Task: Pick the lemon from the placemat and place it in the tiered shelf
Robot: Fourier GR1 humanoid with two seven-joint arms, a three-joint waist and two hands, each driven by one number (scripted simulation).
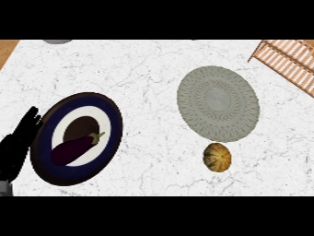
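Note:
The lemon (217,157), yellow-orange with ribbed skin, lies on the marble counter just below the near edge of the round grey woven placemat (218,103), not on it. Nothing rests on the placemat. The wooden slatted tiered shelf (296,63) stands at the upper right, partly cut off by the view's edge. My left hand (13,144) rests at the far left with its fingers straight and pointing up, beside a plate and far from the lemon. My right hand does not show.
A dark blue plate (54,159) with a white ring around a dark brown centre holds a purple eggplant (74,148) at the left. A grey object (57,41) peeks in at the top edge. The counter's left edge (3,69) borders brown wood.

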